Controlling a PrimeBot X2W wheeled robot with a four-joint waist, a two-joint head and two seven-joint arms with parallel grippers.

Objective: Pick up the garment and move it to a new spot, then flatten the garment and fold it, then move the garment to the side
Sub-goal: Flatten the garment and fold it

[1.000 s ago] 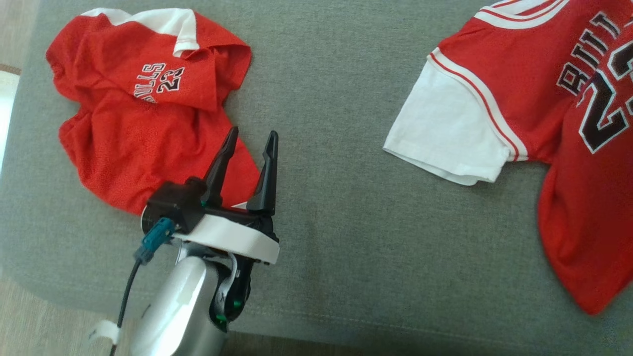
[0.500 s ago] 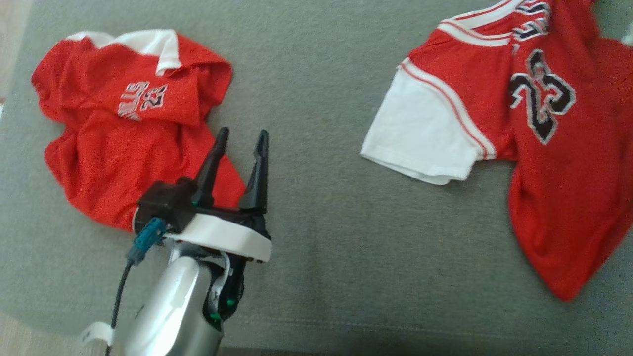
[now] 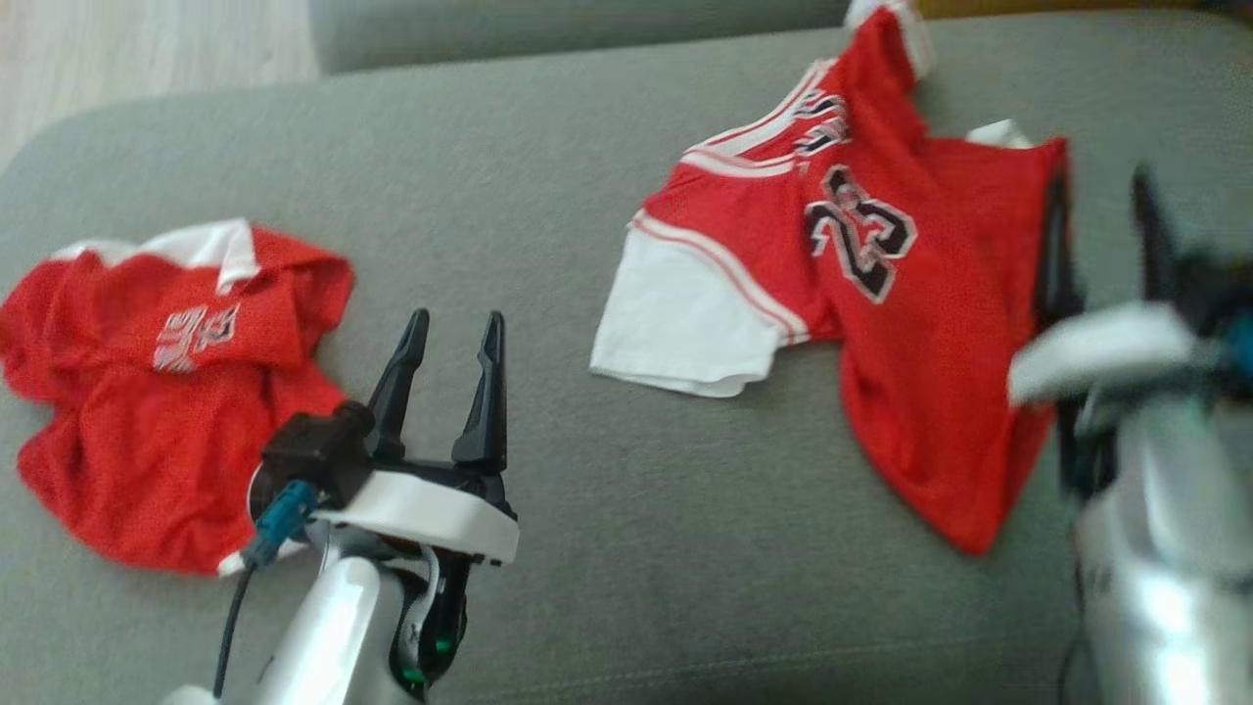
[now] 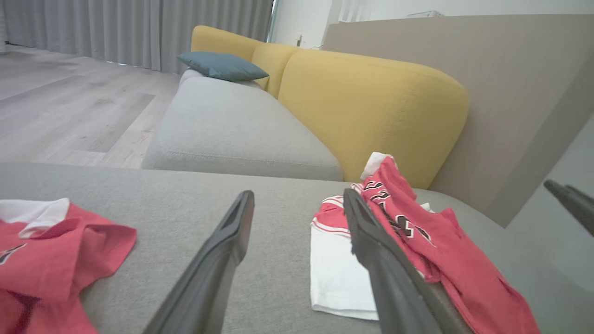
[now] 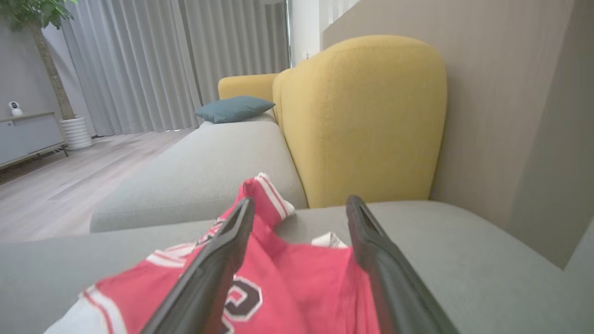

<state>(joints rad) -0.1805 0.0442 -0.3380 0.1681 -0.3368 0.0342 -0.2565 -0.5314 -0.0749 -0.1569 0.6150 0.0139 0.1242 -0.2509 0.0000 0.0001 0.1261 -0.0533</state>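
The garment, a red jersey (image 3: 881, 323) with white sleeves and a black number, lies rumpled on the right of the grey sofa seat (image 3: 587, 548). Its far sleeve rises against the backrest. My right gripper (image 3: 1096, 186) is blurred and open above the jersey's right edge. In the right wrist view its fingers (image 5: 300, 200) straddle the red cloth (image 5: 301, 273) with nothing between them. My left gripper (image 3: 456, 318) stands open over bare seat between the jersey and a second red garment (image 3: 147, 411). In the left wrist view it (image 4: 298, 194) points at the jersey (image 4: 436, 241).
The second red garment (image 4: 41, 250), with a white band, lies crumpled at the seat's left. A yellow backrest (image 4: 371, 106) stands behind the jersey. A blue pillow (image 4: 222, 66) lies on the neighbouring grey seat. Wooden floor (image 3: 147, 59) lies beyond the sofa's left end.
The head camera has swung, shifting both garments left and down in view. My right gripper has come into view at the right, open, and the jersey now lies bunched up.
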